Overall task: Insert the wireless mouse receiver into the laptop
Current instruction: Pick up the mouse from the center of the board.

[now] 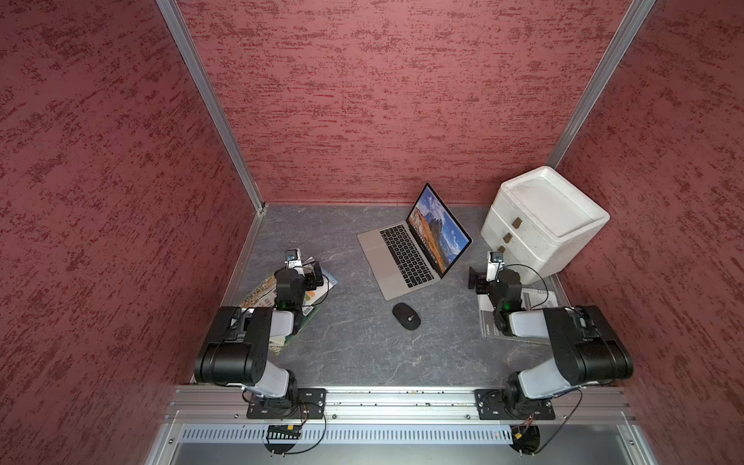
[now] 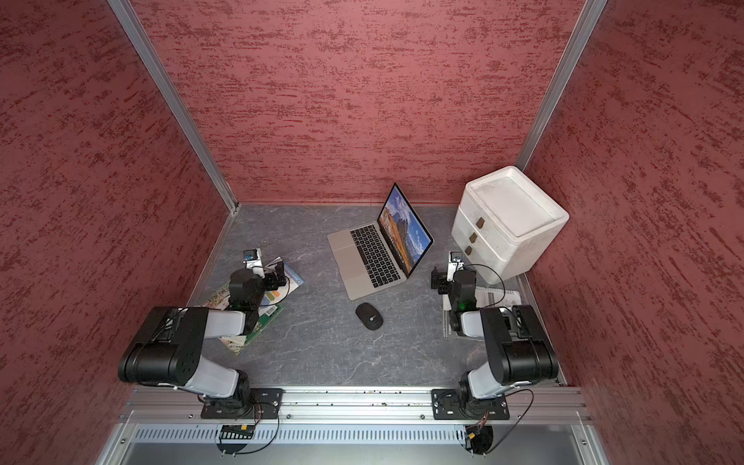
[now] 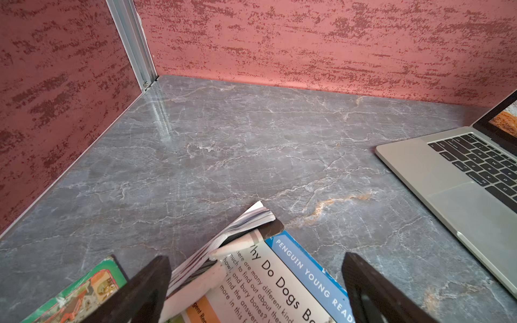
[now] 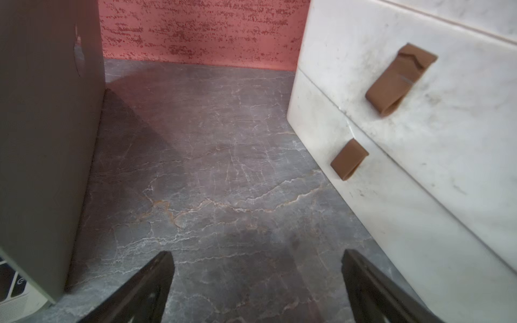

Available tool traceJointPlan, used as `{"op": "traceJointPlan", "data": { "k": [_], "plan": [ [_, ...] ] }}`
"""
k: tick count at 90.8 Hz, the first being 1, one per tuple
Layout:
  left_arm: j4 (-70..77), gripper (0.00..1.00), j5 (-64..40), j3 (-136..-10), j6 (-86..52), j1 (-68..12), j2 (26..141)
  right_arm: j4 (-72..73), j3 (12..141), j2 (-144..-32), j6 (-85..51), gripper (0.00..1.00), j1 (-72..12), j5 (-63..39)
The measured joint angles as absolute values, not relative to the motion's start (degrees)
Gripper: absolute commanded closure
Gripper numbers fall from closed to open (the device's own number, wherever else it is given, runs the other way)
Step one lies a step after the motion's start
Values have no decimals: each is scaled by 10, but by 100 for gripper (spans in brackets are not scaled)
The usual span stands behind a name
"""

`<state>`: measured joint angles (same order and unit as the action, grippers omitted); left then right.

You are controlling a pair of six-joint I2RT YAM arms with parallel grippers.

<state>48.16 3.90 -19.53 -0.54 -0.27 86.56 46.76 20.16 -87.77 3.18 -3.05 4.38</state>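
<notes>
— Laptop point(image 1: 406, 257): where does it sit?
— Just right of centre in both top views, open on the grey marbled table point(image 1: 362, 354). Its screen shows orange mountains under a blue sky. Below it in the frame, apart from it, lies a black oval mouse point(image 1: 406, 316).
— And the wireless mouse receiver?
— I cannot make it out. A small pale spot on the mouse is too small to tell.
— Any writing?
— In the left wrist view, at the lower middle, a book point(image 3: 279, 279) reads "PENGUIN YOUNG READ…" on a blue band and "…hy Do Dogs B…" in black. The laptop's key legends are too blurred to read. The print on the printed sheet point(image 1: 535, 300) under the right arm is too small to read.
— The grippers?
— The left gripper point(image 3: 256, 263) hovers over that book, jaws spread wide, holding nothing. The right gripper point(image 4: 257, 256) is just as wide and empty over bare table. The laptop's lid is at frame left and a white drawer chest point(image 4: 419, 167) with brown loop pulls point(image 4: 397, 81) at right.
</notes>
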Motion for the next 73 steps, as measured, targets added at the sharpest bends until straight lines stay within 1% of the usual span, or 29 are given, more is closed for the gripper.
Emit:
{"op": "traceJointPlan", "data": {
  "k": [32, 38, 44, 49, 53, 59, 62, 73],
  "plan": [
    [503, 0, -1, -201, -1, 18, 864, 493, 203, -872, 17, 1, -28, 41],
    [467, 0, -10, -202, 0, 19, 829, 457, 203, -822, 12, 1, -28, 47],
    [395, 0, -12, -210, -3, 15, 753, 368, 218, -724, -14, 1, -28, 49],
    [333, 0, -13, -229, -13, 6, 676, 283, 259, -642, -38, 2, -30, 29],
    [293, 0, -11, -252, -29, -7, 624, 230, 303, -598, -52, 2, -34, 11],
    [247, 0, -15, -285, -57, -37, 566, 157, 376, -557, -69, 2, -66, -15],
    [228, 0, -17, -297, -70, -53, 547, 122, 408, -551, -76, 1, -96, -26],
    [154, 0, -33, -314, -129, -130, 515, 10, 458, -568, -93, 2, -256, -42]
  ]
}}
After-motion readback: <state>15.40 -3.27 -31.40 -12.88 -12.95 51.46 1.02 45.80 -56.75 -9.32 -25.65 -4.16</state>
